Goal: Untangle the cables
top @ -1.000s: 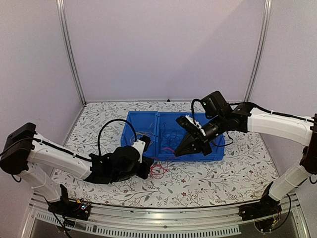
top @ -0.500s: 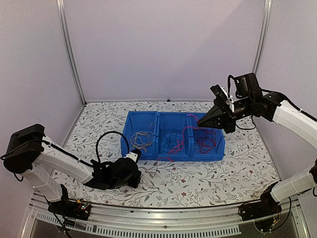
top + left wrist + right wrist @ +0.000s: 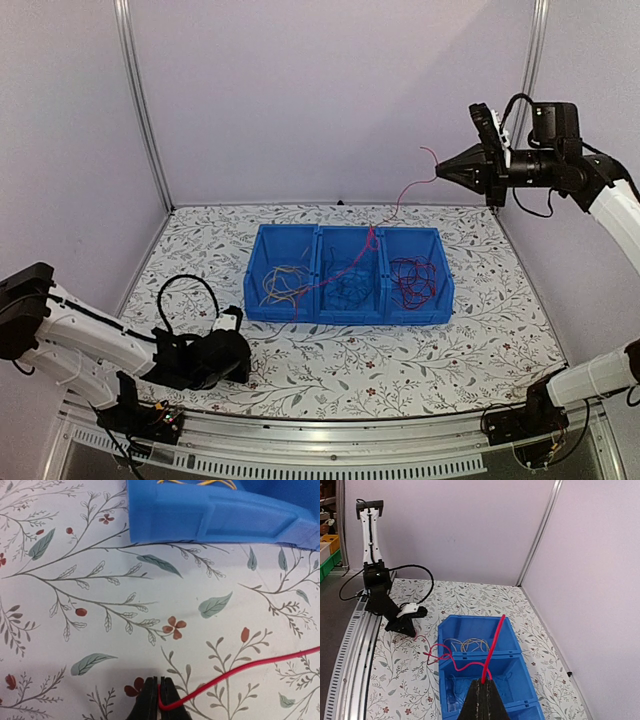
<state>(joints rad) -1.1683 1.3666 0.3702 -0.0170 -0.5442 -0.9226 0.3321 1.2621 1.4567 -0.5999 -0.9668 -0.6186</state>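
item one: a long thin red wire [image 3: 492,647], pulled out through the air between my two arms. i see its upper end pinched in the right end effector [image 3: 447,172]. those fingers are pressed together on it, high above the far right of the table, and a short tail curls past the tip. from there the wire slopes down to the back rim of the blue plastic three-compartment bin [image 3: 350,312]. it crosses the bin on a diagonal, drops over the front wall of the left compartment and runs along the table [image 3: 420,360]. its lower end is clamped between the closed fingers of the left end effector [image 3: 159,700], low over the near left of the table.

item two: loose yellow-tan wires [image 3: 280,283], lying in the left compartment.

item three: dark blue wires [image 3: 348,282], a loopy heap in the middle compartment.

item four: further red wires [image 3: 412,280], tangled in the right compartment.

item five: the table itself, covered in a white leaf-and-flower print, with the bin at its middle.
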